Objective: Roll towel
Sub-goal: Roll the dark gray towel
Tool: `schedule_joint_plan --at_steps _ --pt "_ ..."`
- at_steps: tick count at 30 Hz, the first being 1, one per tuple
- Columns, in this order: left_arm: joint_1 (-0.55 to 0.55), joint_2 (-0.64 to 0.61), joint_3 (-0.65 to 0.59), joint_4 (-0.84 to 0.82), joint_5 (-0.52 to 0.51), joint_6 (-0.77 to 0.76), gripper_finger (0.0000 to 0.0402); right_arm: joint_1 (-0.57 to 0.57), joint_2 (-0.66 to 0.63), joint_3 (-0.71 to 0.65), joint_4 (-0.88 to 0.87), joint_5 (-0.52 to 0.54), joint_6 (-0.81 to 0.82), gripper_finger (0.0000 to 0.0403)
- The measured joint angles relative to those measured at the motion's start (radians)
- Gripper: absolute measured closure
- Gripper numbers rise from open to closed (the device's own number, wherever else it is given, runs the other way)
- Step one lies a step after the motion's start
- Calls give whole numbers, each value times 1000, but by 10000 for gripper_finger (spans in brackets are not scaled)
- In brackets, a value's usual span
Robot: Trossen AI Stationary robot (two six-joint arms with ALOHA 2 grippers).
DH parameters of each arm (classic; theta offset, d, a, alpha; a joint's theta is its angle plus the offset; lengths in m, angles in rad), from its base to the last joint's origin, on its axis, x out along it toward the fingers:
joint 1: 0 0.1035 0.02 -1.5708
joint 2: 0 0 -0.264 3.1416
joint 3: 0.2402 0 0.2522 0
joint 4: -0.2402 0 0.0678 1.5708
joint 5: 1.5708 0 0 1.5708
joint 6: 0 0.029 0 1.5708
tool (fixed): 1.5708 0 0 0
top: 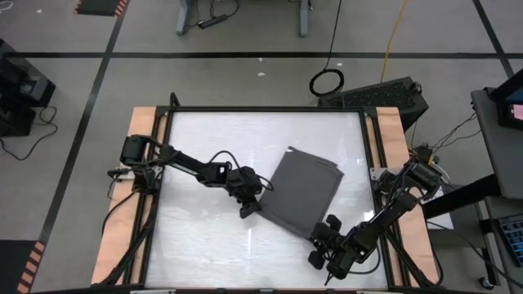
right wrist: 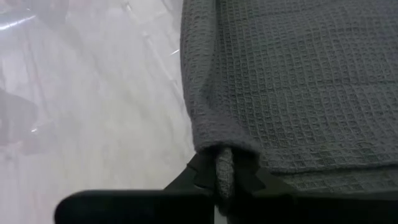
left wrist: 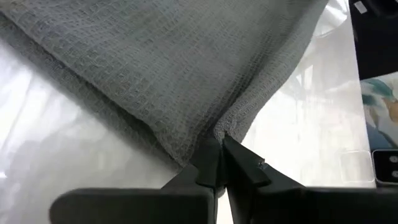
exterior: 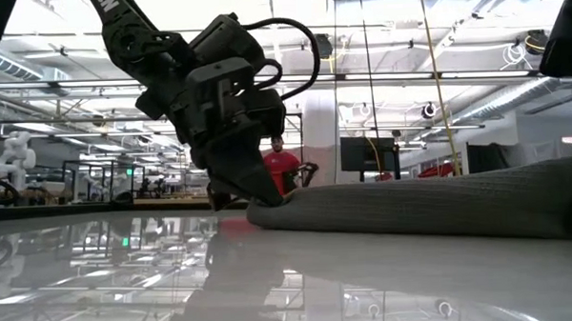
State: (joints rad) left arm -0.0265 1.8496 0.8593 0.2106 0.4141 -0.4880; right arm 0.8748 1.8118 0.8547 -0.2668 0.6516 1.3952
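White tabletop carries the folded charcoal towel right of centre. We have both near corners pinched: left gripper clamped on one, right gripper clamped on the other. We should lift both evenly and turn the edge over tightly, keeping tension.

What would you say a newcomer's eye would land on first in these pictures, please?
The dark grey towel lying flat and askew, right of the white table's middle. Next, both arms reaching to its near edge: the left gripper has its jaws pinched on one corner, and the right gripper has its jaws shut on the other.
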Motion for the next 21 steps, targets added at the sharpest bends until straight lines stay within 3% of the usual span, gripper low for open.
schedule_joint_plan --at_steps 11,21 --pt "-6 0 0 79 28 180 373 48 0 0 -1 5 53 403" --pt "-8 0 0 146 78 253 242 92 -1 0 -5 7 182 403"
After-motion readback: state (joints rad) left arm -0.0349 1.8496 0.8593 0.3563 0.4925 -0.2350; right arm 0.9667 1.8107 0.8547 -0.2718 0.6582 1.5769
